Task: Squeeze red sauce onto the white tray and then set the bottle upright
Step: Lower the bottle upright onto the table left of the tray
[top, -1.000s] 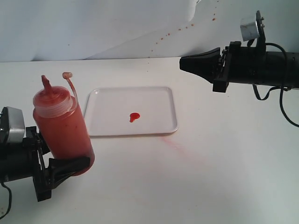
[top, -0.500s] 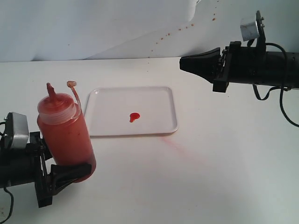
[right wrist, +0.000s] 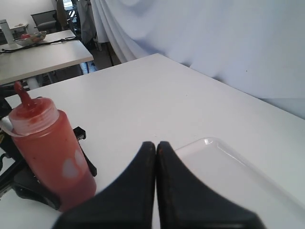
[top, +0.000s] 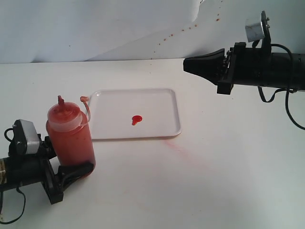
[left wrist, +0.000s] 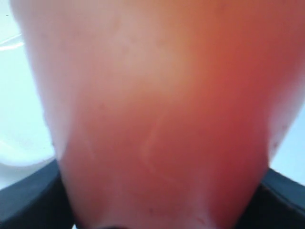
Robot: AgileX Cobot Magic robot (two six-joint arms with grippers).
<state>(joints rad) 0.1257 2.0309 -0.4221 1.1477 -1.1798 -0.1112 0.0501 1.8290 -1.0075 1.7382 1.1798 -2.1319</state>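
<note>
The bottle (top: 71, 140) of orange-red sauce stands almost upright at the table's near left, nozzle up, with its tethered cap (top: 85, 99) hanging toward the tray. My left gripper (top: 74, 164) is shut on the bottle's lower body. In the left wrist view the bottle (left wrist: 157, 114) fills the frame, with black fingers (left wrist: 28, 202) at its sides. The white tray (top: 159, 102) lies just beyond the bottle with a small blob of red sauce (top: 137, 119) near its middle. My right gripper (top: 187, 64) hovers shut and empty, high at the far right; its closed tips (right wrist: 156, 144) point over the tray's corner (right wrist: 224, 160) toward the bottle (right wrist: 52, 152).
A faint pink smear (top: 183, 150) marks the table off the tray's near right corner. Small red spatters (top: 181, 31) dot the white backdrop. Another table with a bowl (right wrist: 31, 38) stands far behind the left arm.
My left gripper has moved right and down with the bottle, which has swung from a tilt to nearly upright. The right arm has not moved.
</note>
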